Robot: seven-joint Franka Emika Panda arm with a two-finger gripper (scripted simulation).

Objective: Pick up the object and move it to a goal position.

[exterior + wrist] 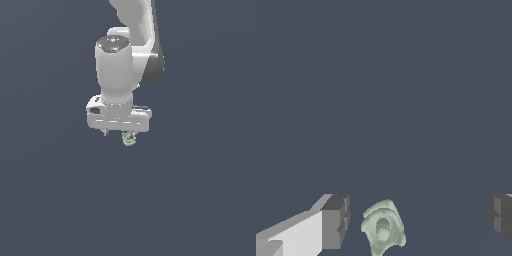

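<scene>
A white Panda arm (pixel 122 65) points its gripper (pixel 118 133) straight down over a plain slate-blue surface (pixel 200 200). In the wrist view, the two dark fingertips (pixel 336 220) stand spread wide, clasping nothing. The pale sage-green object (pixel 383 227) lies between them, close beside one fingertip, well apart from the other and touching neither.

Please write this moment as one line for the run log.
gripper: open | object: between fingers, nearer one finger, no contact visible | grasp: not yet
</scene>
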